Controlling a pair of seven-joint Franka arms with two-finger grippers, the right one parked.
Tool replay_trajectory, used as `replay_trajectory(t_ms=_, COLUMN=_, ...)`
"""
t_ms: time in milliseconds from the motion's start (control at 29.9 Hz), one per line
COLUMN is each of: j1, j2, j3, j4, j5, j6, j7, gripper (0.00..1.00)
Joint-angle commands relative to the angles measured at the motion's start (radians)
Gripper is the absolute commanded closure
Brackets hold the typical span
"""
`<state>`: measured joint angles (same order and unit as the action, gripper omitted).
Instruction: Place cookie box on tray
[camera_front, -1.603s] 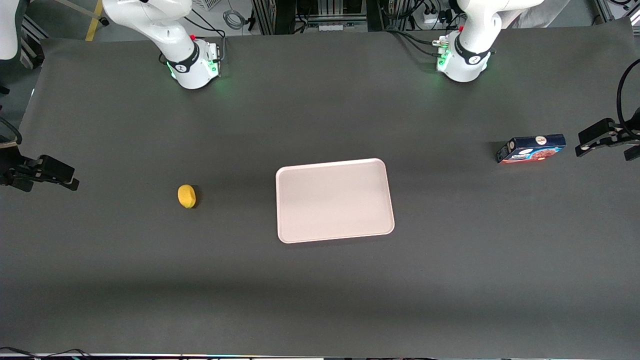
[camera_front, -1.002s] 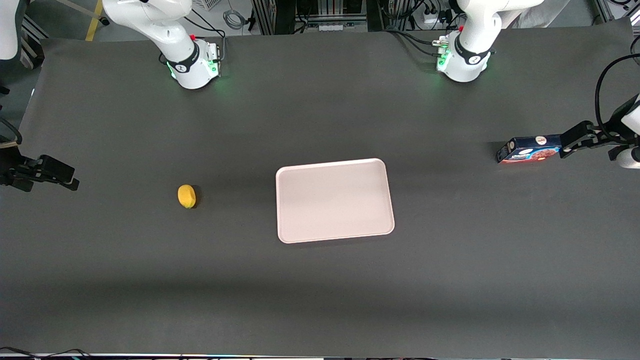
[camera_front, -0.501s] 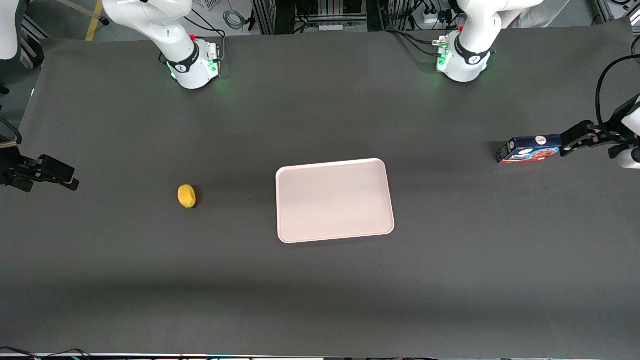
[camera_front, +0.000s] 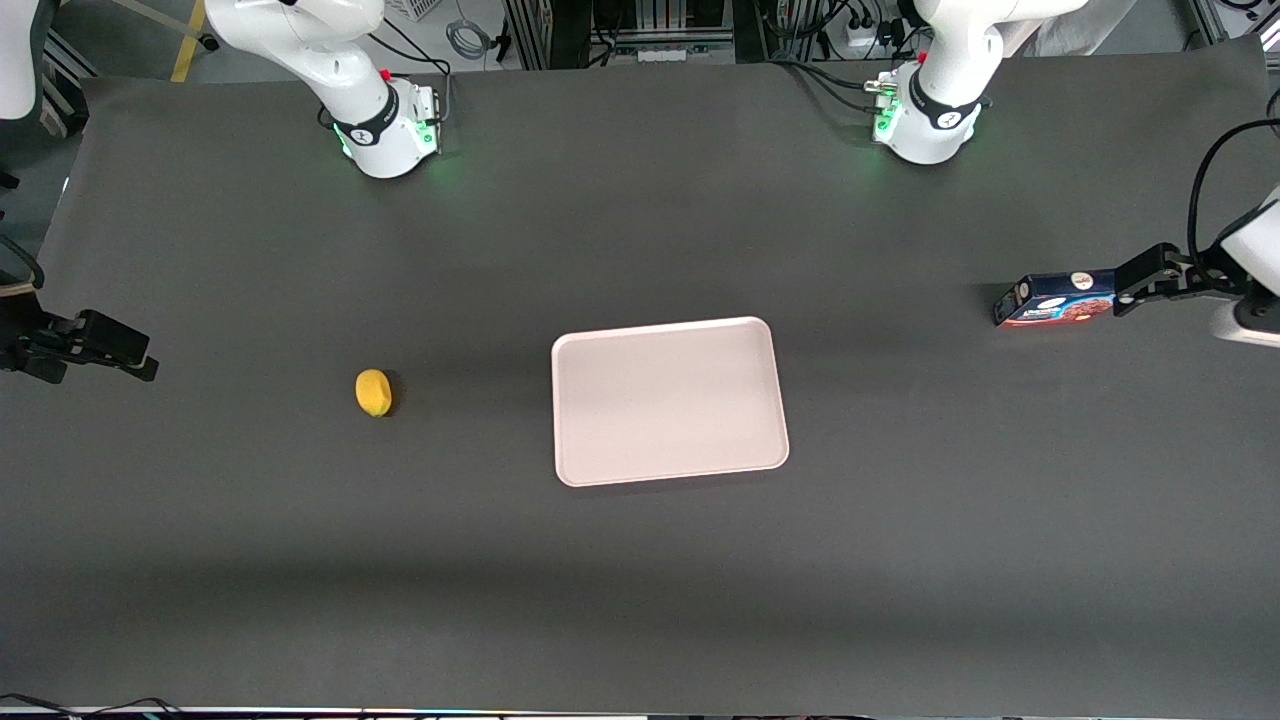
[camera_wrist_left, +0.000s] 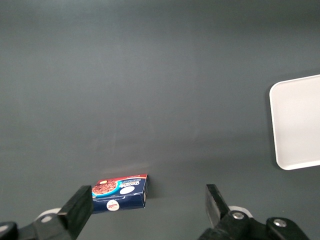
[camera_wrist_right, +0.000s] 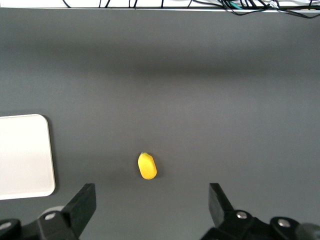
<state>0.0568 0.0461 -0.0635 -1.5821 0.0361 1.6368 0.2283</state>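
Observation:
The cookie box (camera_front: 1058, 300), dark blue with a red edge and a cookie picture, lies flat on the dark table toward the working arm's end. My left gripper (camera_front: 1136, 285) is open at the box's outer end and overlaps that end in the front view. In the left wrist view the cookie box (camera_wrist_left: 121, 192) lies below the wide gap of the gripper (camera_wrist_left: 148, 200), close to one finger, with no finger touching it. The pale pink tray (camera_front: 670, 400) sits bare in the middle of the table, well away from the box; the tray's corner (camera_wrist_left: 299, 125) shows in the left wrist view.
A small yellow rounded object (camera_front: 373, 392) lies on the table toward the parked arm's end, beside the tray. Both arm bases (camera_front: 925, 120) stand at the table edge farthest from the front camera. A dark mat covers the table between box and tray.
My gripper has moved in from the table's end until it reaches the cookie box's outer end. The box, tray and yellow object have not moved.

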Motion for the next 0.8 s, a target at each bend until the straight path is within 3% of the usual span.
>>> replay_trajectory(t_ms=0, j1=-0.006, j2=0.067, j3=-0.012, j4=0.062, j5=0.054, j6=0.008, j7=0.268, gripper=0.0)
replay_trajectory(t_ms=401, j1=0.011, j2=0.067, j3=-0.004, j4=-0.031, j5=0.096, j6=0.176, j7=1.041, gripper=0.0)
replay_trajectory(t_ms=768, j1=0.015, j2=-0.134, j3=0.019, j4=-0.403, j5=0.096, j6=0.416, j7=1.138, gripper=0.0)
